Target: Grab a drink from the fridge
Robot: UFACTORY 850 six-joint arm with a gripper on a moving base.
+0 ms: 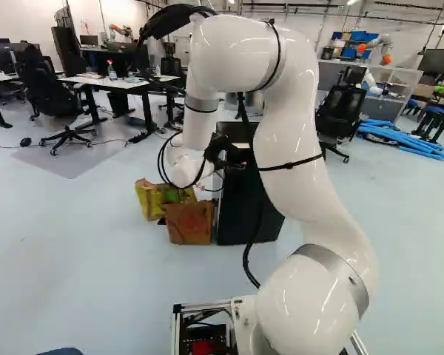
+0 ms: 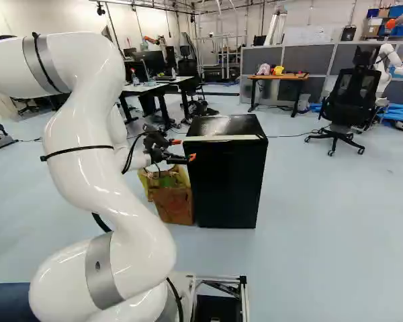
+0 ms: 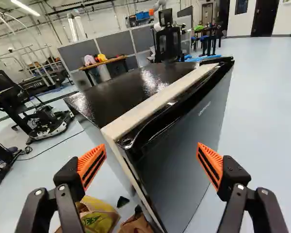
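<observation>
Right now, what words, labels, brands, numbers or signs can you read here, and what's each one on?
None that I can read reliably.
Fridge door: lettering, too small to read.
Yellow bag: green print, too blurred.
Brown bag: faint marking, too blurred to tell if it's lettering.

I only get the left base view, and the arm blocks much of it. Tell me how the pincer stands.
Observer: Open: in the wrist view, the pincer's orange pads stand wide apart.

Operator: Now describe the top of the fridge door.

Observer: A glossy dark lip runs along the top edge of the fridge door.

Operator: Report what's beyond the fridge.

Observer: The right base view shows a wooden desk with a small yellow thing on it.
</observation>
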